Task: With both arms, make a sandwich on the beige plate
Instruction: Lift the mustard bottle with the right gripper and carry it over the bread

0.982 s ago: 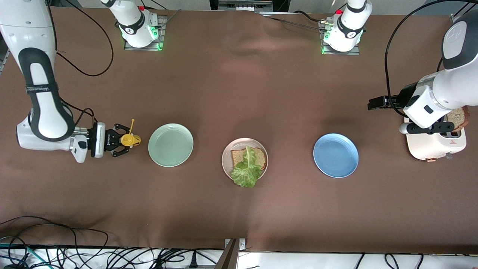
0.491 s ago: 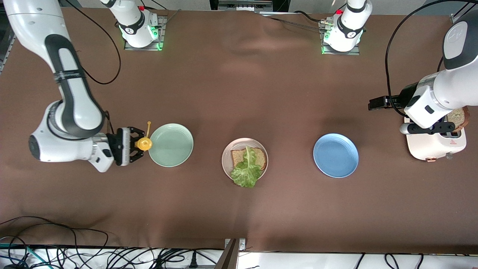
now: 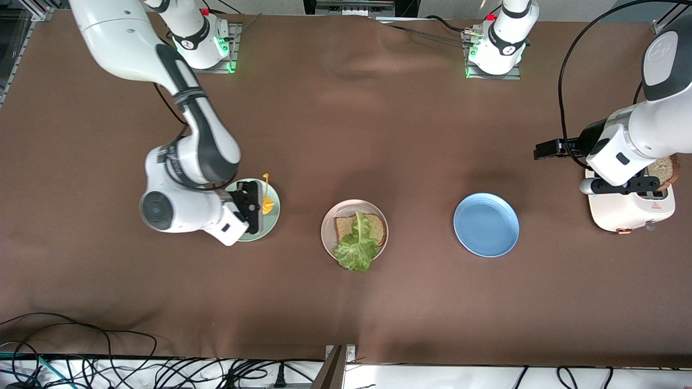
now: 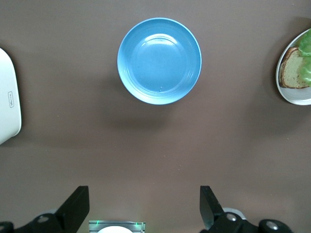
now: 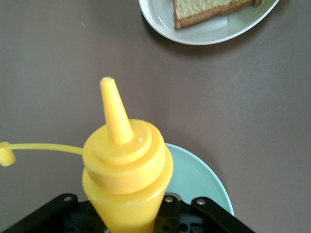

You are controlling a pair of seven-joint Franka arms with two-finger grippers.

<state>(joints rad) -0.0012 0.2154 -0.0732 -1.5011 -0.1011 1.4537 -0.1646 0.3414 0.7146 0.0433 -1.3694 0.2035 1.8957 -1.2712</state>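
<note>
The beige plate (image 3: pixel 326 227) (image 5: pixel 209 34) (image 4: pixel 291 95) sits mid-table and carries one slice of brown bread (image 3: pixel 379 227) (image 5: pixel 209 9) with a green lettuce leaf (image 3: pixel 357 246) (image 4: pixel 306 44) draped over it and past the rim. A second slice (image 3: pixel 664 170) sticks out of the toaster (image 3: pixel 630 212). My right gripper (image 3: pixel 254 208) (image 5: pixel 131 221) is shut on a yellow squeeze bottle (image 3: pixel 266 203) (image 5: pixel 127 165) over the mint green plate (image 3: pixel 272 219); the bottle's cap hangs loose on its tether. My left gripper (image 3: pixel 621 186) (image 4: pixel 145 204) waits open over the toaster, holding nothing.
A blue plate (image 3: pixel 486 225) (image 4: pixel 159 60) lies bare between the beige plate and the toaster (image 4: pixel 7 97). The mint green plate (image 5: pixel 194 179) holds no food. Cables run along the table edge nearest the front camera.
My right arm has swung the yellow bottle from the right arm's end of the table toward the middle, ending over the mint green plate. The left arm has not moved.
</note>
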